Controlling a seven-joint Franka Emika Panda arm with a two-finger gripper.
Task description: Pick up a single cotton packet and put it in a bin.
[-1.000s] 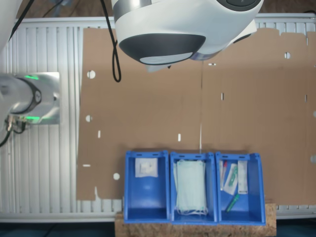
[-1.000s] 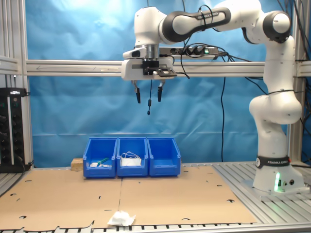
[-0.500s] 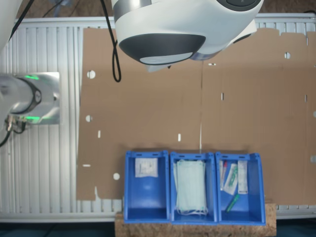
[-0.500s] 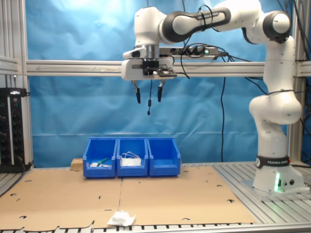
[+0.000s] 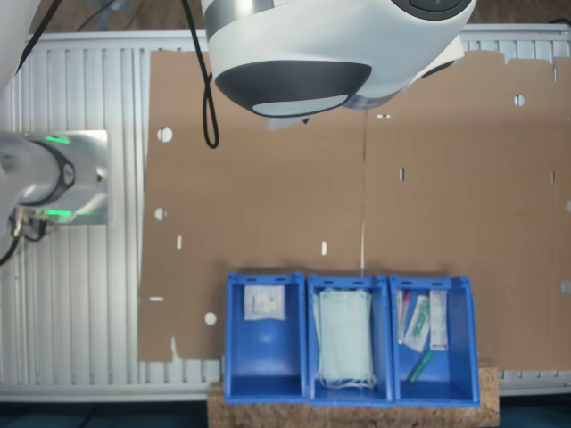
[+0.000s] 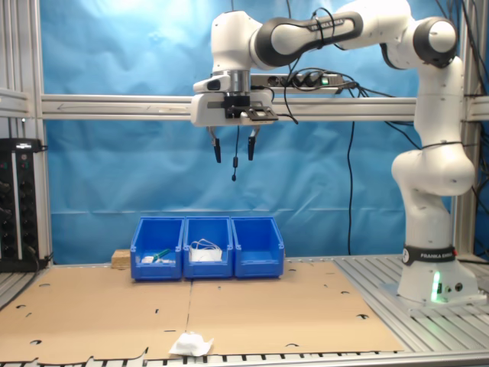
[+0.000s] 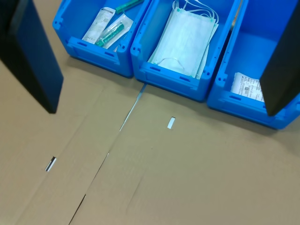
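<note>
My gripper point(image 6: 234, 150) hangs high above the three blue bins, open and empty. In the wrist view its dark fingers point(image 7: 33, 61) frame the bins, with the gripper point(image 7: 161, 112) apart from all of them. A flat white cotton packet point(image 5: 265, 302) lies inside the end bin point(image 5: 237, 339) at the first exterior view's left. The same packet point(image 7: 247, 86) shows in the wrist view. A second white soft packet point(image 6: 191, 345) lies crumpled on the cardboard near its front edge in the second exterior view, far below the gripper.
The middle bin point(image 5: 310, 339) holds pale green face masks point(image 5: 345, 339). The other end bin point(image 5: 470, 339) holds wrapped items and a green one point(image 5: 421, 364). A wooden block point(image 6: 120, 258) sits beside the bins. The robot base point(image 6: 432, 283) stands beside the cardboard sheet point(image 6: 267, 306).
</note>
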